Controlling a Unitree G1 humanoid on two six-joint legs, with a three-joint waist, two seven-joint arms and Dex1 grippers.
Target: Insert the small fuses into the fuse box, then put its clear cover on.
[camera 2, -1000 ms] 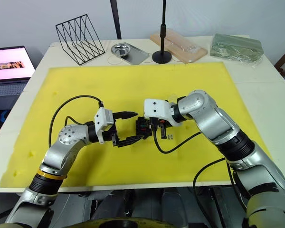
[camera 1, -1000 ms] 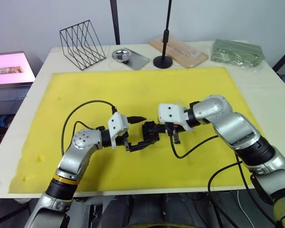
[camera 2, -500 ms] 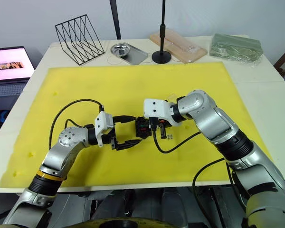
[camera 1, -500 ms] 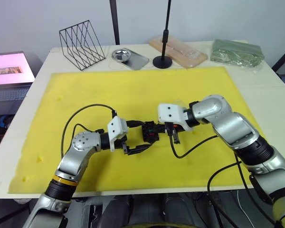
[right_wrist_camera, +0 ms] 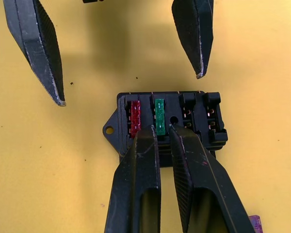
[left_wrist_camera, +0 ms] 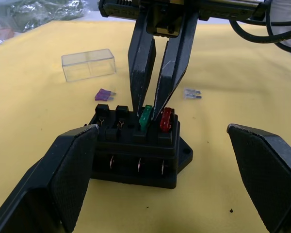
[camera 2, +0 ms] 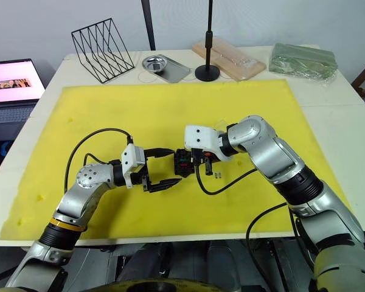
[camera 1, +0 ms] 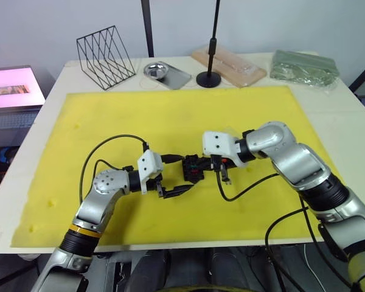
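The black fuse box (left_wrist_camera: 136,148), mid-mat, carries seated green (left_wrist_camera: 145,117) and red (left_wrist_camera: 166,119) fuses; the right pincer (left_wrist_camera: 155,104) is narrowly open at the green, the left pincer (right_wrist_camera: 128,90) gapes wide, and the left wrist view adds the clear cover (left_wrist_camera: 88,64).

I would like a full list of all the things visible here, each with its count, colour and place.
fuse box: one, black, on the yellow mat between the two grippers.
green fuse: one, in a slot of the fuse box.
red fuse: one, in the slot beside the green one.
purple fuse: one, lying on the mat behind the box.
greyish clear fuse: one, lying on the mat.
clear cover: one, transparent, on the mat.
wire rack: one, black, far left of the table.
metal dish: one, silver, beside the rack.
stand base: one, black.
green bag: one, far right.
laptop: one, beside the table.
left gripper: open, flanking the box.
right gripper: fingers nearly together at the green fuse.
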